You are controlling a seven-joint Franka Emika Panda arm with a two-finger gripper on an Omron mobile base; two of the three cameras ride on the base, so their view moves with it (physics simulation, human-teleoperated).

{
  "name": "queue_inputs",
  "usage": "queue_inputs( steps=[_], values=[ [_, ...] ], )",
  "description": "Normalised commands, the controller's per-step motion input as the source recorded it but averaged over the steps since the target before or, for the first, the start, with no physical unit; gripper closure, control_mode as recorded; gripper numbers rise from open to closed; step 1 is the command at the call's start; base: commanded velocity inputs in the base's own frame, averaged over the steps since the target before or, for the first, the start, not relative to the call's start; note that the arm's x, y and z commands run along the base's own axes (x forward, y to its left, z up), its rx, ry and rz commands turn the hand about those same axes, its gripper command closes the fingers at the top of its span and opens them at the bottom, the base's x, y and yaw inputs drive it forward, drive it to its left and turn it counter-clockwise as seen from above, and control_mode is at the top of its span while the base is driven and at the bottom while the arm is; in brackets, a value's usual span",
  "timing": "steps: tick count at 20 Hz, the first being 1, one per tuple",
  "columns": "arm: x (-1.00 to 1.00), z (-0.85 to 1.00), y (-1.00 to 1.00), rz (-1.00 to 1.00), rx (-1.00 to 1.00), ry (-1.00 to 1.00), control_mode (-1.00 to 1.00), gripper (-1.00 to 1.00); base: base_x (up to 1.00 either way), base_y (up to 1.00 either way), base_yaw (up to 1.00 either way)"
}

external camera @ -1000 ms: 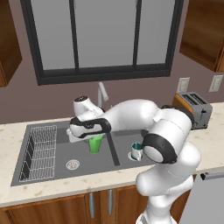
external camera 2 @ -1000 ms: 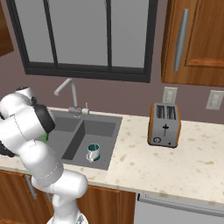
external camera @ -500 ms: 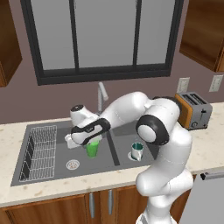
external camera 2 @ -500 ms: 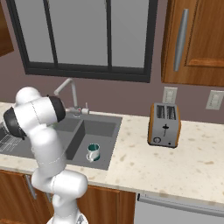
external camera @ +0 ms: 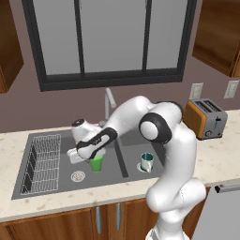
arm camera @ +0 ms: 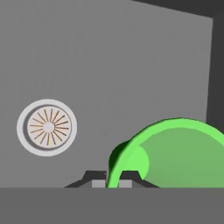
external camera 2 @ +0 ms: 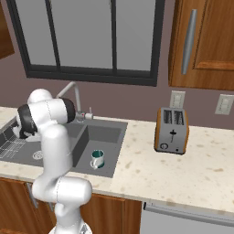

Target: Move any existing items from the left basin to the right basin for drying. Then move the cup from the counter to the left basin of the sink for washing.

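Observation:
The green cup (external camera: 96, 163) stands upright, low inside the left basin (external camera: 60, 182), just right of its round drain (external camera: 78, 176). My gripper (external camera: 95, 156) is shut on the cup's rim. In the hand view the cup (arm camera: 175, 153) has its rim pinched by my gripper (arm camera: 111, 177), with the drain (arm camera: 47, 127) on the grey basin floor (arm camera: 109, 65) to the left. Whether the cup's base touches the floor I cannot tell. The white-grey mug (external camera: 146, 161) with the teal inside stands in the right basin (external camera: 133, 149); the right base view shows the mug (external camera 2: 97, 159) too.
A wire rack (external camera: 44, 161) fills the left part of the left basin. The silver tap (external camera: 108, 101) rises behind the divider. On the beige counter (external camera: 220, 154) to the right stands an orange toaster (external camera: 205, 118). My arm arches over the sink.
The arm has swung left and down, carrying the green cup a little way within the left basin. The mug has stayed in the right basin.

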Motion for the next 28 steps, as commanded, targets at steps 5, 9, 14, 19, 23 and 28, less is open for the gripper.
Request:
queue_inputs(
  steps=[5, 9, 14, 19, 23, 28],
  values=[
    [0.26, -0.33, 0.09, 0.0, -0.01, 0.03, -1.0, 1.0, 0.0, 0.0, 0.0],
    [0.27, -0.32, 0.08, 0.0, -0.01, 0.01, -1.0, 1.0, 0.0, 0.0, 0.0],
    [0.2, -0.28, 0.03, 0.0, 0.0, 0.0, -1.0, 1.0, 0.0, 0.0, 0.0],
    [0.07, -0.24, 0.07, 0.0, 0.0, 0.0, -1.0, -1.0, 0.0, 0.0, 0.0],
    [0.01, -0.16, 0.12, 0.0, 0.0, 0.0, -1.0, -1.0, 0.0, 0.0, 0.0],
    [0.0, 0.0, 0.01, 0.0, 0.0, 0.0, -1.0, -1.0, 0.0, 0.0, 0.0]
  ],
)
